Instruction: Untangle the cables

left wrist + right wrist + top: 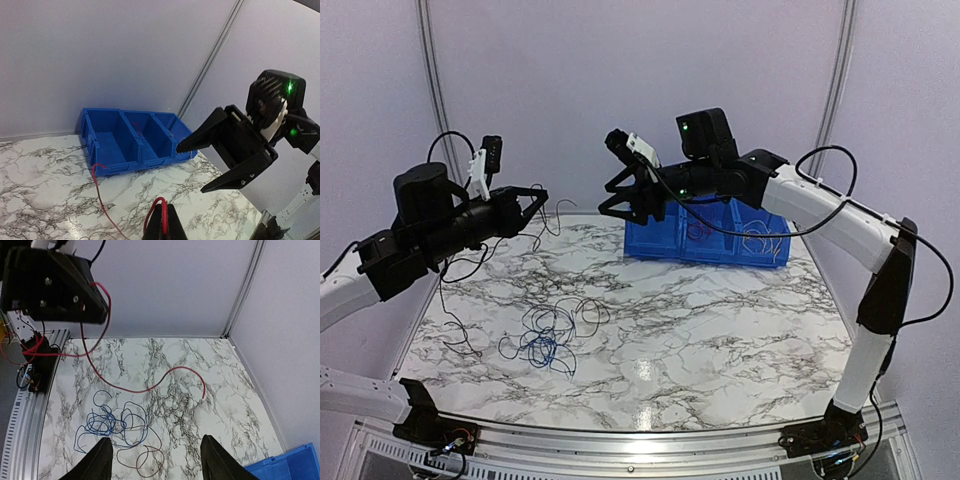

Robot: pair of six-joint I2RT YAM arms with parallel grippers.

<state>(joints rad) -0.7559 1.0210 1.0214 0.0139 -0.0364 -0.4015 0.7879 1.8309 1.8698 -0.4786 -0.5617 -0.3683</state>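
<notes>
One red cable [140, 391] in left end effector [165, 222].

Glossy marble-look tbl [720, 330], smooth blue plastic bin [740, 252], smooth-coated cables [550, 335].

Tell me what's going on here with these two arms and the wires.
The left gripper is shut on a red cable, holding it up off the marble table; its far end hangs above the surface, seemingly clear of the tangle of blue and dark cables lying there. The right gripper is open and empty, raised near the blue bin.
</notes>
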